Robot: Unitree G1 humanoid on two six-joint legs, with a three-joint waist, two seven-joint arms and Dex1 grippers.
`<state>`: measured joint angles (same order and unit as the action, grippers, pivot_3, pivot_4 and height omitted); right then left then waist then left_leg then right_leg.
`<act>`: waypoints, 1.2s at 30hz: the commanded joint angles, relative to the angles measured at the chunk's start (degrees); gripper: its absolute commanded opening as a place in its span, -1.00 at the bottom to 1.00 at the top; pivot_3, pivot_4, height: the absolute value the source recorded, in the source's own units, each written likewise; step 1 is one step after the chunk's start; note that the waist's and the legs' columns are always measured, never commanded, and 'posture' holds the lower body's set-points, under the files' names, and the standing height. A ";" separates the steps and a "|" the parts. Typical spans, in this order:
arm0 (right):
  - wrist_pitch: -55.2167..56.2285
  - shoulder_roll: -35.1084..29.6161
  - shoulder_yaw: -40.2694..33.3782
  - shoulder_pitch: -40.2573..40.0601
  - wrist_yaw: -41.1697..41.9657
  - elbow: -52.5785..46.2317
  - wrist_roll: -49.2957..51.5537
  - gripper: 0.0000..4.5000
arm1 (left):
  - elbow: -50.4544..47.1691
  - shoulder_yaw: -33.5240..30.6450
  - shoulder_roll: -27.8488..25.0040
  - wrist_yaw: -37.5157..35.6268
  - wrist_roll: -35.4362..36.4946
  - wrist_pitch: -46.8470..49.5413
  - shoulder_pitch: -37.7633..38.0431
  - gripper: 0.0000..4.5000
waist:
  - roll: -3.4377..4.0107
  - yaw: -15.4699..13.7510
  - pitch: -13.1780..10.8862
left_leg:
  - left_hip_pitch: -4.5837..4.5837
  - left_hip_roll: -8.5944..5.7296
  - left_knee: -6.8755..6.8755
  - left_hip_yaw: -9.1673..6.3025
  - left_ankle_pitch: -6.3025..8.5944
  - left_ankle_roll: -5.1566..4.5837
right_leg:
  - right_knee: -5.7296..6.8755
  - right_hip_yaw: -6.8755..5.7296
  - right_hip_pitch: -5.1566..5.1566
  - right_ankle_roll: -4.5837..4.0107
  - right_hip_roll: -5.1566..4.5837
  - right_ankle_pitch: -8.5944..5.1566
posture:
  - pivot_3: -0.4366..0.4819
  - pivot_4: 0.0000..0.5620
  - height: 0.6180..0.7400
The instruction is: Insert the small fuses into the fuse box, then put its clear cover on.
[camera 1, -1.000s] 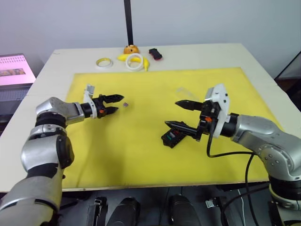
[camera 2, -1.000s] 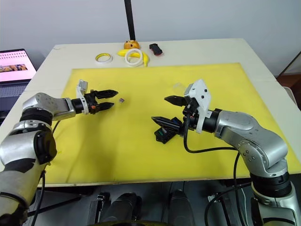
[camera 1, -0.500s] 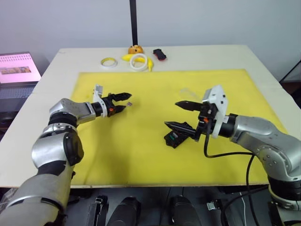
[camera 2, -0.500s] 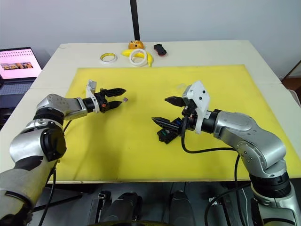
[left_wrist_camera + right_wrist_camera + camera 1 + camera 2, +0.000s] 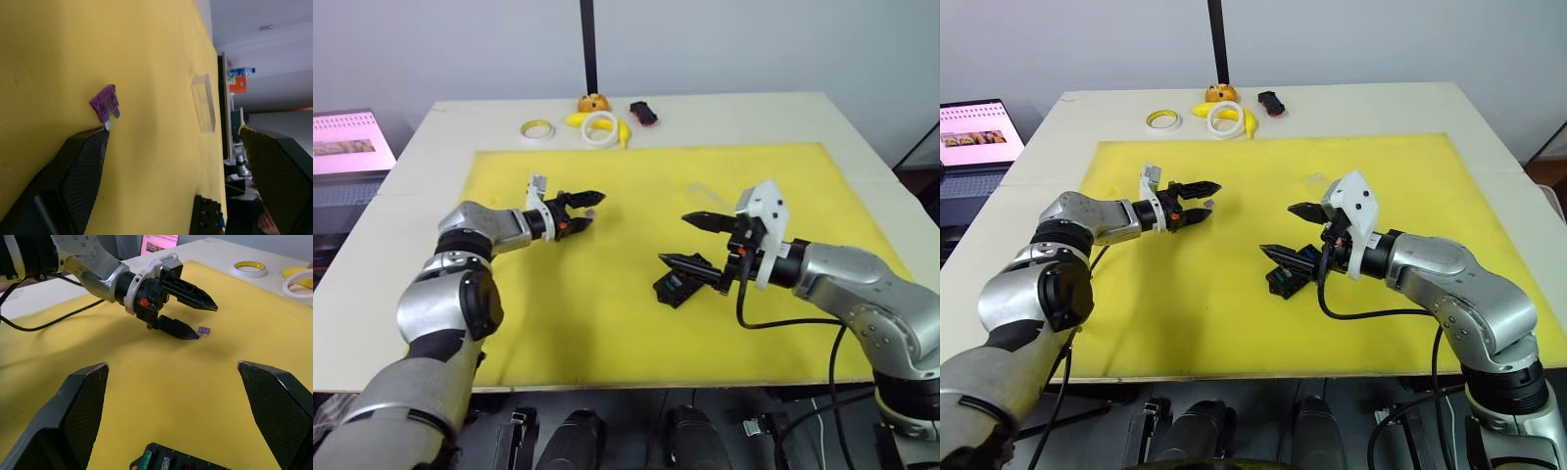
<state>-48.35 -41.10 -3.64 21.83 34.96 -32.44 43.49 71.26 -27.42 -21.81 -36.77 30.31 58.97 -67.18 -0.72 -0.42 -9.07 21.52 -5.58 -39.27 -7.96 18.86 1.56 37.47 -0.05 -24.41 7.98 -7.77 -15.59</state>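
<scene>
Your left claw point(image 5: 1203, 202) is wide open, one fingertip just touching the purple fuse point(image 5: 105, 103) lying on the yellow mat point(image 5: 636, 323). Your right claw point(image 5: 695, 241) is spread open too, hovering right by the fuse box point(image 5: 677, 288), which already has a few fuses in it. The clear cover point(image 5: 204, 103) lies further back on the mat.

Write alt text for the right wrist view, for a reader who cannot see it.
The left gripper, fingers open, reaches across the yellow mat with its lower fingertip at a tiny purple fuse lying flat. The right gripper's own black fingers rise wide apart in the foreground above the black fuse box, which already holds some fuses. White tape rings lie beyond the mat.
</scene>
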 commanded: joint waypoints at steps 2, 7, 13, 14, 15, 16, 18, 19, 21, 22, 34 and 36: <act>0.48 -0.52 -2.14 -0.24 -0.68 -2.46 0.19 0.99 | 0.38 -3.13 -1.64 3.59 1.25 -2.31 0.12 1.00 | 0.00 0.14 0.00 | -0.01 0.00 0.00 0.00 -0.01 0.01 | 0.02 0.00 0.00 0.00 0.01 0.00 | -0.05 -0.47 1.00; 0.46 -0.51 -2.40 -0.66 -1.06 -2.87 0.32 0.99 | 0.18 -3.66 -3.35 3.28 1.34 -1.97 1.16 1.00 | 0.00 1.01 0.00 | -0.03 0.04 0.03 0.01 -0.01 0.03 | 0.05 0.00 -0.02 0.00 0.02 0.00 | -0.05 -0.47 1.00; 0.56 -0.93 -2.08 -0.33 -0.31 -2.37 -0.03 0.99 | 0.80 -3.98 -2.53 2.53 1.19 -4.15 1.94 1.00 | 0.01 1.23 0.01 | -0.07 0.10 0.09 0.00 -0.02 0.04 | 0.08 0.01 -0.04 0.00 0.08 0.00 | -0.05 -0.47 1.00; 0.56 -1.01 -1.97 -0.16 -0.20 -2.26 -0.04 0.99 | 0.79 -3.65 -2.18 2.03 0.89 -4.50 1.97 1.00 | 0.01 1.23 0.01 | -0.06 0.09 0.09 0.01 -0.02 0.04 | 0.08 0.01 -0.04 0.00 0.08 0.00 | -0.05 -0.47 1.00; 0.54 -1.13 -1.88 0.10 -0.05 -2.10 -0.04 0.99 | 0.87 -3.49 -1.76 1.96 0.65 -5.19 1.97 1.00 | 0.01 1.22 0.01 | -0.06 0.09 0.08 0.02 -0.02 0.04 | 0.08 0.01 -0.04 0.00 0.07 0.00 | -0.05 -0.47 1.00; 0.51 -1.21 -1.79 0.32 0.07 -1.99 -0.07 0.99 | 1.03 -3.49 -1.44 2.10 0.50 -5.92 1.99 1.00 | 0.01 1.14 0.01 | -0.06 0.09 0.08 0.02 -0.02 0.04 | 0.08 0.01 -0.04 0.00 0.07 0.00 | -0.05 -0.47 1.00; 0.44 -1.33 -1.71 0.63 0.26 -1.86 -0.14 0.99 | 1.35 -3.72 -0.97 2.63 0.37 -7.32 2.14 1.00 | 0.01 0.99 0.01 | -0.06 0.09 0.08 0.02 -0.03 0.06 | 0.08 0.01 -0.03 0.00 0.06 0.00 | -0.05 -0.47 1.00; 0.37 -1.39 -1.75 0.76 0.34 -1.81 -0.15 0.99 | 1.52 -3.83 -0.79 2.82 0.36 -7.92 2.30 1.00 | 0.00 0.97 0.01 | -0.06 0.09 0.07 0.02 -0.04 0.06 | 0.08 0.01 -0.02 0.00 0.05 0.00 | -0.05 -0.47 1.00; 0.23 -1.54 -1.88 0.78 0.41 -1.87 -0.16 0.99 | 1.68 -3.76 -0.51 2.53 0.25 -9.03 2.83 1.00 | 0.02 0.96 0.03 | -0.07 0.09 0.06 0.01 -0.04 0.06 | 0.08 0.01 0.00 0.00 0.05 0.00 | -0.05 -0.47 1.00; 0.17 -1.58 -1.93 0.69 0.39 -1.99 -0.14 0.99 | 1.74 -3.71 -0.45 2.45 0.19 -9.46 3.08 1.00 | 0.02 0.98 0.03 | -0.08 0.09 0.06 0.01 -0.04 0.06 | 0.08 0.01 0.00 0.00 0.05 0.00 | -0.05 -0.47 1.00; -0.26 -1.56 -2.56 -0.42 -0.30 -3.08 0.52 1.00 | 1.67 -2.21 -0.73 1.19 -0.74 -9.12 4.10 0.43 | 0.05 1.17 0.05 | -0.10 0.12 0.08 0.02 -0.05 0.09 | 0.12 0.02 -0.02 0.00 0.07 0.00 | -0.05 -0.47 1.00; -0.27 -1.41 -2.44 -0.35 -0.45 -3.07 0.46 1.00 | 1.58 -2.04 -0.78 1.10 -0.81 -9.14 4.18 0.43 | 0.04 1.16 0.05 | -0.10 0.15 0.08 0.02 -0.05 0.09 | 0.12 0.02 -0.02 0.00 0.07 0.00 | -0.05 -0.47 1.00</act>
<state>-49.10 -42.40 -4.82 21.06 34.73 -33.64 43.53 72.97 -30.14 -21.75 -36.56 31.02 50.88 -63.90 -0.67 0.75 -9.03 21.42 -5.41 -39.19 -7.94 18.81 1.66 37.59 -0.02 -24.43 7.98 -7.71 -15.59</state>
